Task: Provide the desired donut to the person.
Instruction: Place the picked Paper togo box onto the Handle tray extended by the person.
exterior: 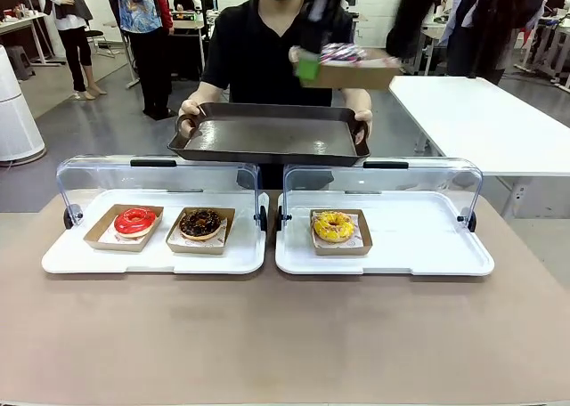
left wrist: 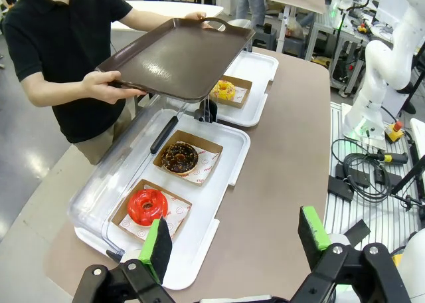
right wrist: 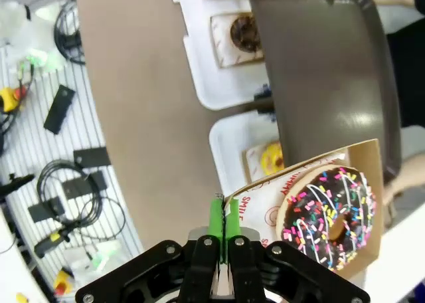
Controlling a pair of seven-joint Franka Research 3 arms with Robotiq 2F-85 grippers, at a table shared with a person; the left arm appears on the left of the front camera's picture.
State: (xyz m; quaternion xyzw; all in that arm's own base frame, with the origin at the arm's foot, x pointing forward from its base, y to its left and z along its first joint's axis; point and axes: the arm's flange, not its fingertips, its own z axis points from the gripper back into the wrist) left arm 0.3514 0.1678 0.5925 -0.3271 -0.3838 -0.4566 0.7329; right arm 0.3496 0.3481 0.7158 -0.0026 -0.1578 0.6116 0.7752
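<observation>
Carrying the sprinkled donut in its cardboard box, the right gripper is clenched on the box's edge, high above the brown tray that the person holds out. This looks like the delivery step. Next, the box probably needs lowering flat onto the tray before letting go. The left gripper hangs spread wide, holding nothing.

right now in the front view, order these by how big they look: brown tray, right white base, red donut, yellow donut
1. right white base
2. brown tray, close behind and farther from the camera, so this pair is unsure
3. red donut and yellow donut: they look alike, so no ranking
</observation>
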